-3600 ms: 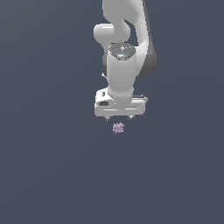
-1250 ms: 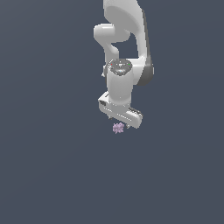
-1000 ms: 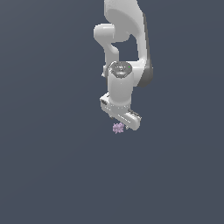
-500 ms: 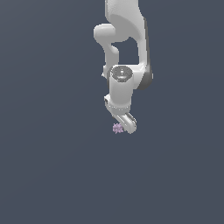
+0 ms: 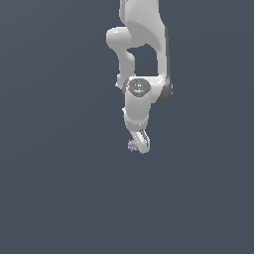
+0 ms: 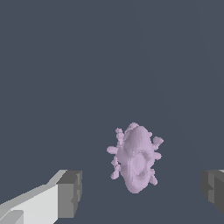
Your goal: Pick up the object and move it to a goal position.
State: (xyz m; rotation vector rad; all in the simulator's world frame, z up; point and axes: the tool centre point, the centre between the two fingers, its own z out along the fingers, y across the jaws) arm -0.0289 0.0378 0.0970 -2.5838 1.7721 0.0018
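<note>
The object (image 5: 132, 145) is a tiny pale lilac, lumpy, spiky-edged clump on the dark grey floor. In the exterior view it peeks out just at the exterior view's left of the white gripper (image 5: 141, 145), which hangs low right beside it. In the wrist view the object (image 6: 134, 159) lies between the two dark grey fingertips (image 6: 70, 194), nearer the one with the white finger; the gripper (image 6: 142, 190) is open and empty, with clear gaps on both sides of the object.
The white arm (image 5: 141, 54) rises straight above the gripper in the exterior view. Plain dark grey floor surrounds the object on all sides.
The wrist has turned about its vertical axis, so the gripper now shows edge-on, and it has come lower, down to the object. The object has not moved.
</note>
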